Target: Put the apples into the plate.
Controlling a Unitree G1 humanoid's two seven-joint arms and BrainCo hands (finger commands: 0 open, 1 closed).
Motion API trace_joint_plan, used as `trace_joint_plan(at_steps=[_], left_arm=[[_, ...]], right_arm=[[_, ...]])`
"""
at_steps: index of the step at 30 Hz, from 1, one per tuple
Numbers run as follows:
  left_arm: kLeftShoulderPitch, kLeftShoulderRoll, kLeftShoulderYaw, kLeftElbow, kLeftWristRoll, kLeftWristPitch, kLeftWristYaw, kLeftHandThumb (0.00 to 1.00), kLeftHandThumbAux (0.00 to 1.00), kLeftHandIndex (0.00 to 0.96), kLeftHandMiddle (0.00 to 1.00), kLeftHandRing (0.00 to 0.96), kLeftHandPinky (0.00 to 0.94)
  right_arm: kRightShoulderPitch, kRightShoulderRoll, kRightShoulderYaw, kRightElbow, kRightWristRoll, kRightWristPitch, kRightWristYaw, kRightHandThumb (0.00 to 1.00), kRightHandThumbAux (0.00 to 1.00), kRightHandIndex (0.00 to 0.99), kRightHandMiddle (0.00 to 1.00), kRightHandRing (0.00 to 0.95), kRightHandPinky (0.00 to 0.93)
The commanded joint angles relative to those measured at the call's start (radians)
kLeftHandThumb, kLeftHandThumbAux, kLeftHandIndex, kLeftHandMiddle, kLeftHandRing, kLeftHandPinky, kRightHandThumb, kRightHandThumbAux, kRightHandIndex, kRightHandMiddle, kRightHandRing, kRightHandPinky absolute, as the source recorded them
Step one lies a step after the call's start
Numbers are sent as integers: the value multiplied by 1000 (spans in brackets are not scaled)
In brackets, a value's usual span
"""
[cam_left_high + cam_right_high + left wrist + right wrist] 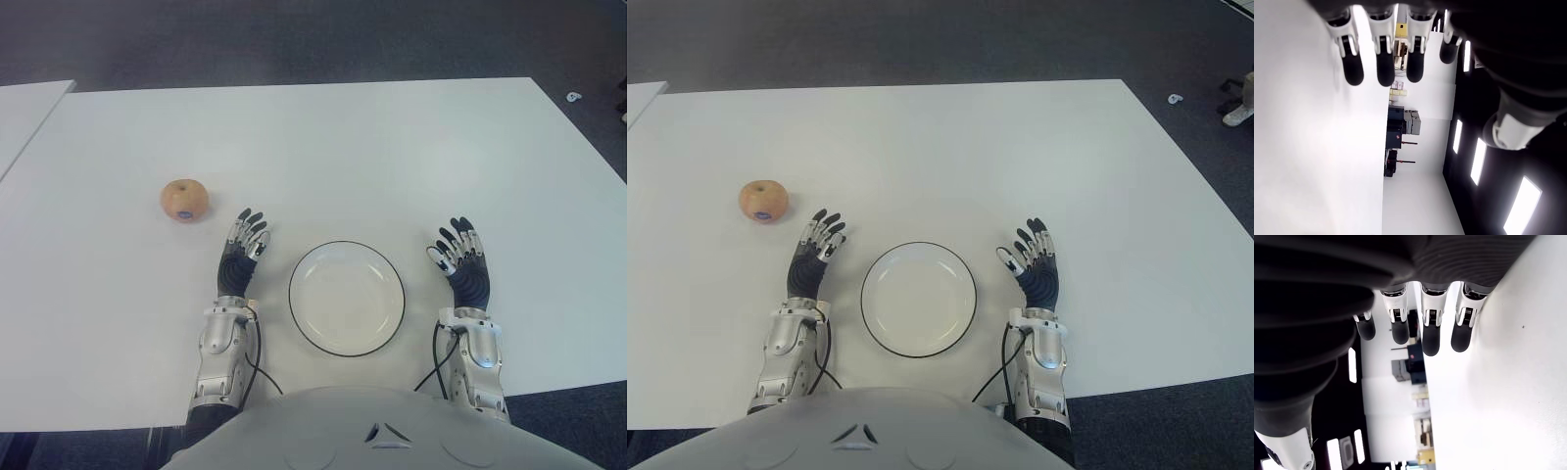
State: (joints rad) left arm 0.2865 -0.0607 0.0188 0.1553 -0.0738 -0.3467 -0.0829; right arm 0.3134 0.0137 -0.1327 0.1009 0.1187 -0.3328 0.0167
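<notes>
One yellow-red apple (pixel 184 200) with a small sticker lies on the white table (pixel 323 147), to the left and a little beyond my left hand. A white plate (pixel 346 297) with a dark rim sits near the front edge, between my two hands, and holds nothing. My left hand (pixel 245 238) shows just left of the plate, fingers straight and spread, empty. My right hand (pixel 458 247) shows just right of the plate, likewise open and empty. Both wrist views show extended fingers (pixel 1385 68) with nothing held.
A second white table (pixel 24 108) stands at the far left, past a narrow gap. Dark carpet lies beyond the table's far edge, with a small white object (pixel 573 97) on the floor at the far right.
</notes>
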Motion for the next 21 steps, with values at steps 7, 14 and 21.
trace_joint_plan(at_steps=[7,14,21], left_arm=[[9,17,0,33,82,-72,53,346,542,88,142,154,180],[21,64,13,-63,283,-161,171,343,526,58,105,100,99],[-55,118,15,-54,419,-175,261,312,507,43,80,65,69]], right_arm=[[62,21,8,79,3,110,-8,308,714,67,118,135,175],[54,19,10,90,-3,110,-11,312,715,65,113,128,159],[46,19,15,98,-10,109,-14,302,709,60,106,121,155]])
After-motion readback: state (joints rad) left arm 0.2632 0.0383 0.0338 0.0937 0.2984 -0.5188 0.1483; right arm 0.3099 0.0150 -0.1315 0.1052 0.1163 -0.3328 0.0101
